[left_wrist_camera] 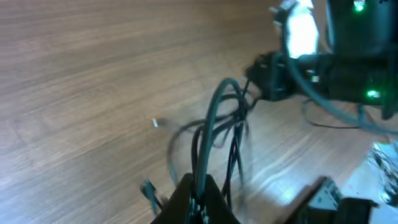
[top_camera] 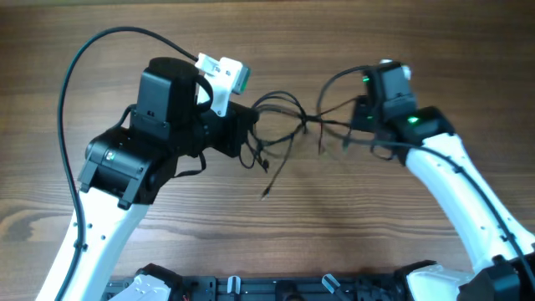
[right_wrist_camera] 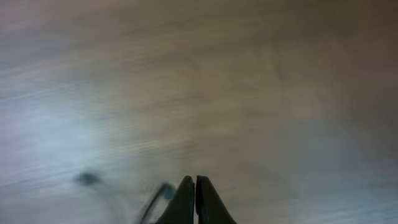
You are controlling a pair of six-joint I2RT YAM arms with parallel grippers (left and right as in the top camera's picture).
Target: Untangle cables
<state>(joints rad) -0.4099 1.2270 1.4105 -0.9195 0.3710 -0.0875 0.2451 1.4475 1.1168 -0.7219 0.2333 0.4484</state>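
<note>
The cables are thin black cords in a loose tangle, stretched between my two grippers above the wooden table. My left gripper is shut on several strands. In the left wrist view the strands rise in a loop from its jaws towards the right gripper. A small plug end hangs beside the jaws. My right gripper is shut at the tangle's right end, where strands run into it. The right wrist view is blurred; its jaws are pressed together, with a dark strand just left of them.
A loose cable end hangs in the air below the tangle. The left arm's thick black cable arcs at the far left. The arm bases stand along the near edge.
</note>
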